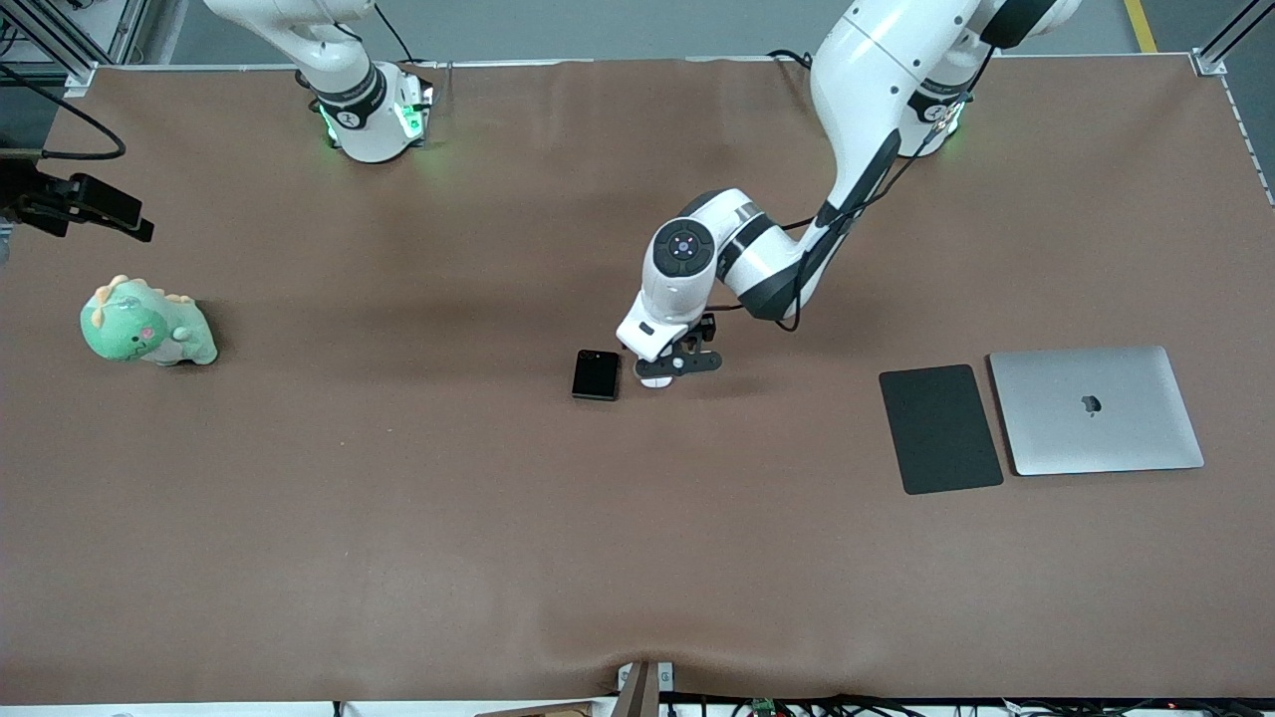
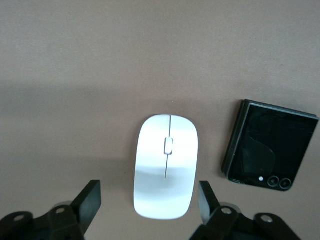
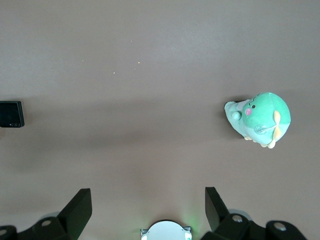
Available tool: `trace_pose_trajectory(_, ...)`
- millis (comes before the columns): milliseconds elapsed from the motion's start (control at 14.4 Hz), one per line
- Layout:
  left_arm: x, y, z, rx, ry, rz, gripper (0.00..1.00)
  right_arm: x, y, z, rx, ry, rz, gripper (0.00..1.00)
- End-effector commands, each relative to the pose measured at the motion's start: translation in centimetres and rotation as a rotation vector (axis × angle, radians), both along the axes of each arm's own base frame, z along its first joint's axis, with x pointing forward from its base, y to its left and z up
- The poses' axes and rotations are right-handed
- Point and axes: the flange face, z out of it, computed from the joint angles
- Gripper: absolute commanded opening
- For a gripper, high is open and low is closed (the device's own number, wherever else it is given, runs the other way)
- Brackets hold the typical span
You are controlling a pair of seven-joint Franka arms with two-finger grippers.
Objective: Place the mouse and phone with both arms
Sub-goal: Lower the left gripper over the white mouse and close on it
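The white mouse (image 1: 655, 379) lies on the brown table near its middle. The black phone (image 1: 596, 375) lies beside it, toward the right arm's end. My left gripper (image 1: 670, 369) is low over the mouse. In the left wrist view it is open (image 2: 149, 200), with one finger on each side of the mouse (image 2: 166, 167) and a gap to each. The phone (image 2: 270, 150) shows beside it there. My right gripper (image 3: 147, 200) is open and empty, high over its own base, and is at the left edge of the front view. The phone (image 3: 11, 114) shows small at that view's edge.
A green plush dinosaur (image 1: 144, 324) sits toward the right arm's end and also shows in the right wrist view (image 3: 260, 119). A dark grey mat (image 1: 939, 428) and a closed silver laptop (image 1: 1096, 408) lie toward the left arm's end. My black right gripper (image 1: 75, 204) juts in at the table's edge.
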Motion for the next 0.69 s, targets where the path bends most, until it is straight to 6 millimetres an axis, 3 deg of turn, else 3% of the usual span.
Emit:
trace_pose_trajectory(0, 0.0, -1.1, -1.1, -0.007, -0.034, 0.001, 0.85, -0.2, -0.8, 0.5, 0.014, -0.004, -0.010, 1.00)
trace_pose_trajectory(417, 0.2, -2.1, -3.4, 0.001, -0.049, 0.003, 0.78, 1.6, -1.5, -0.5, 0.013, 0.003, -0.022, 1.00)
trace_pose_trajectory(625, -0.1, -2.3, -3.9, 0.006, -0.047, -0.001, 0.66, 2.0, -2.3, -3.0, 0.017, 0.069, -0.036, 1.00)
